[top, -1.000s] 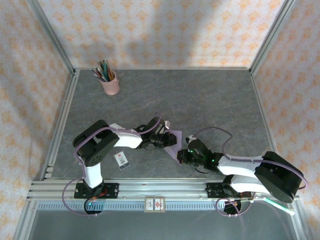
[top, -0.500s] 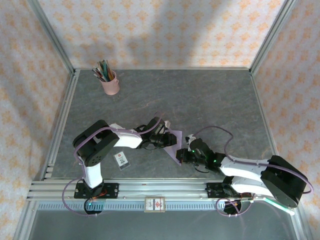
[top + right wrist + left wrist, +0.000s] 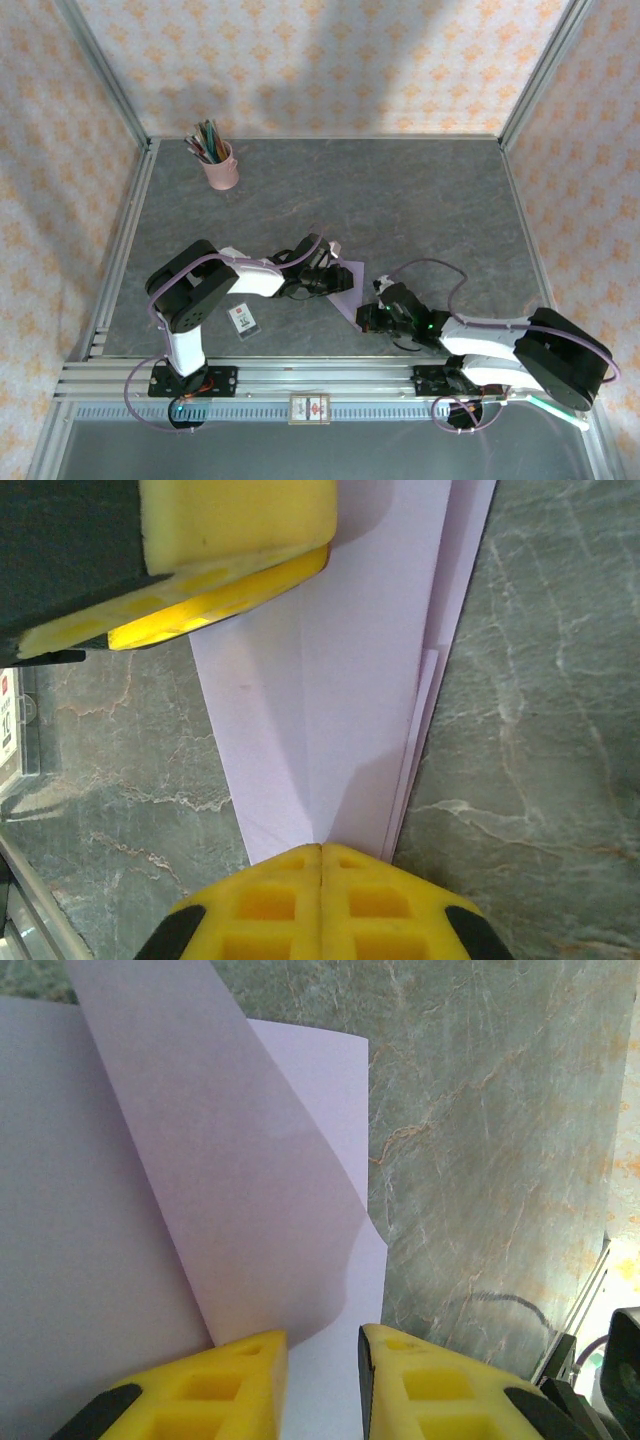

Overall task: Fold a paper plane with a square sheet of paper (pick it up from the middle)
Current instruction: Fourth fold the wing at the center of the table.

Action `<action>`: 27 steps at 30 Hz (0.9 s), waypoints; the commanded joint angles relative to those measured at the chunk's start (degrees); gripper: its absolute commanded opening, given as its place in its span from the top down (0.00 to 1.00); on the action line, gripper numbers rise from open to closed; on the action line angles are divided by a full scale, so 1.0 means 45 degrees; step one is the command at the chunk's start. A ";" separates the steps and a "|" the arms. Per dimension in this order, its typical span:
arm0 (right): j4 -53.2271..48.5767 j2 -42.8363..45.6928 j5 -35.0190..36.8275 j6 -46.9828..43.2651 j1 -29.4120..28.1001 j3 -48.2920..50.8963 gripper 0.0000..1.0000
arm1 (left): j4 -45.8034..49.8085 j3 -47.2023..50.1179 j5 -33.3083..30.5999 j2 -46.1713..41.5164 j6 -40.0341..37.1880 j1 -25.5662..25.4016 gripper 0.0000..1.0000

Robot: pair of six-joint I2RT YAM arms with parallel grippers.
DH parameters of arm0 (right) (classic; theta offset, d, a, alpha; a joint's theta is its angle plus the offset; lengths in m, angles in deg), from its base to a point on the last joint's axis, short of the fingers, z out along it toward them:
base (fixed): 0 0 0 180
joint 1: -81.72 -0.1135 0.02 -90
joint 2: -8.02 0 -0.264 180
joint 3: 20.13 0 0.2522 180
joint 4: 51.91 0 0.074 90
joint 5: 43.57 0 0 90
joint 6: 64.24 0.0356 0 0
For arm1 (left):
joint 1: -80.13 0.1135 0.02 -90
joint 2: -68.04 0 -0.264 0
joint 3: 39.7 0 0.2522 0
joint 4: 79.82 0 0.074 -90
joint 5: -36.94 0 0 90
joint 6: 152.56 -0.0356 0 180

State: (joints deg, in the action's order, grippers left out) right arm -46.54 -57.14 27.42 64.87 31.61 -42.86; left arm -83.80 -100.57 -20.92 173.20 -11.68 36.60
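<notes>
The lavender sheet of paper (image 3: 352, 284) lies on the grey table, folded into layers that taper toward the near side. In the left wrist view a folded flap (image 3: 230, 1160) lies over the flat layer. My left gripper (image 3: 336, 281) rests on its left part, open, fingertips (image 3: 322, 1345) a small gap apart with paper beneath them. My right gripper (image 3: 367, 316) is shut, tips (image 3: 321, 848) together at the narrow end of the paper (image 3: 350, 680), on the centre crease. Whether paper is pinched between them I cannot tell. The left gripper's finger (image 3: 235, 535) shows at the top of the right wrist view.
A small white printed card (image 3: 242, 318) lies left of the paper, near the left arm. A pink cup of pencils (image 3: 220, 166) stands at the back left. An aluminium rail (image 3: 320, 378) runs along the near edge, with frame posts at the table's sides.
My right gripper has slid a little toward the near-right along the paper's narrow end. The left arm and the paper have stayed put.
</notes>
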 commanded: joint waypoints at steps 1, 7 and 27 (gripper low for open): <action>-0.0616 0.0529 0.0144 -0.0088 -0.0083 -0.0219 0.96 | 0.0817 0.0025 -0.0736 0.0457 -0.0350 -0.0061 0.71; -0.0713 0.0978 -0.0184 -0.0078 -0.0124 -0.0355 0.96 | 0.0836 0.0023 -0.0737 0.0409 -0.0367 -0.0071 0.71; -0.1107 0.0301 0.0688 0.0098 -0.0384 0.0198 0.98 | 0.0895 -0.0038 -0.0756 0.0453 -0.0370 -0.0063 0.71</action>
State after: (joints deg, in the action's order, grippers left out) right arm -49.03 -55.26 28.27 65.09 30.26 -42.77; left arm -83.69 -100.59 -20.94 173.20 -11.68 36.60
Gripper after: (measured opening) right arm 0.043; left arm 0.288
